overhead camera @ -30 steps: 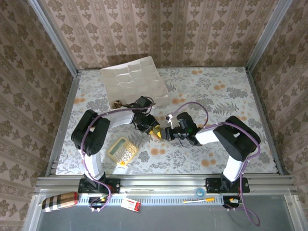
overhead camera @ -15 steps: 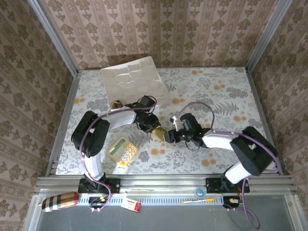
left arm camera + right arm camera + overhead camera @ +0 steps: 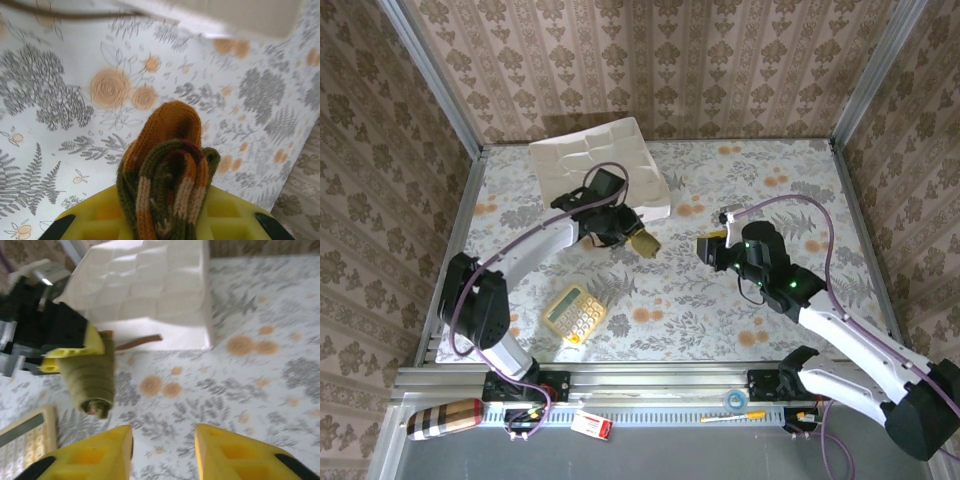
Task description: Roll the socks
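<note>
The socks (image 3: pixel 167 165) form a tight roll of olive green knit with orange, tan and dark red stripes. My left gripper (image 3: pixel 167 222) is shut on the roll, its yellow fingers (image 3: pixel 95 225) pressed against both sides. From above, the roll (image 3: pixel 645 244) sticks out of the left gripper (image 3: pixel 631 239), just in front of the white tray. It hangs above the table in the right wrist view (image 3: pixel 90 382). My right gripper (image 3: pixel 709 246) is off to the right of the roll. Its jaws (image 3: pixel 162 452) are open, with nothing between them.
A white moulded tray (image 3: pixel 590 160) stands at the back left, its corner close behind the left gripper. A yellow calculator (image 3: pixel 575 313) lies near the front left. A tan plaid roll (image 3: pixel 445 418) rests on the front ledge below the table. Floral cloth covers the table.
The right gripper let go of the roll, opened and drew back to the right. The left gripper carried the roll up and back toward the white tray.
</note>
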